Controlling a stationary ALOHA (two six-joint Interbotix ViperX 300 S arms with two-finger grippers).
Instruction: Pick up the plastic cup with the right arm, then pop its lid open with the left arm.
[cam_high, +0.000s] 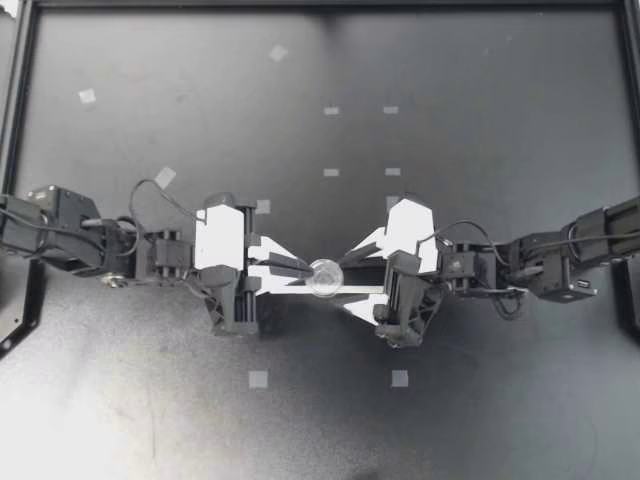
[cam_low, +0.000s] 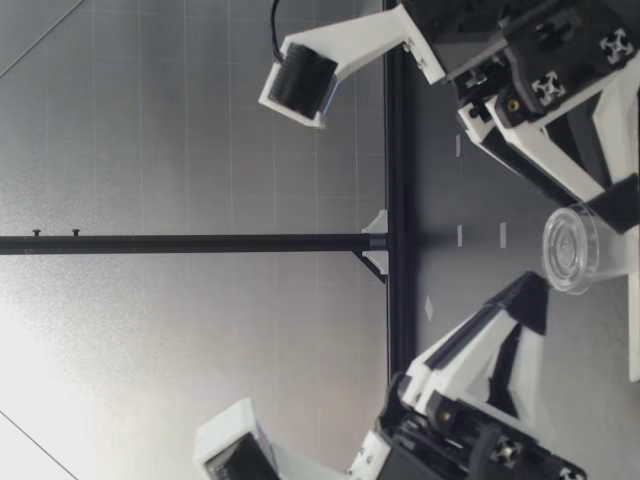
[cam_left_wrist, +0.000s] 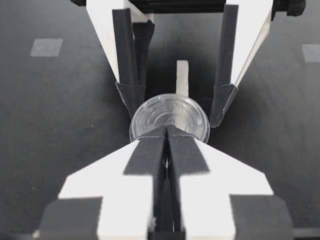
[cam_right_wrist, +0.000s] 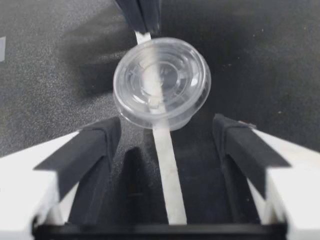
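The dark bench (cam_high: 480, 420) fills the scene, and both arms are in over its middle, nose to nose. The left gripper (cam_high: 300, 268) has its fingers (cam_left_wrist: 145, 160) pressed tight together. Their tips are right at the near rim of the little clear cup (cam_high: 325, 277), but I cannot tell whether they nip the rim itself.

Facing it, the right gripper (cam_high: 350, 277) has its fingers (cam_right_wrist: 95, 145) spread wide. The cup sits just ahead of their tips, centred on the gap, so it lies between the two grippers.

A thin white strip (cam_right_wrist: 167, 175) lies flat on the bench. It runs down the middle between the right fingers, under the cup, and on toward the left fingers.

Small tape squares (cam_high: 258, 379) dot the bench, well apart from both sets of fingers.
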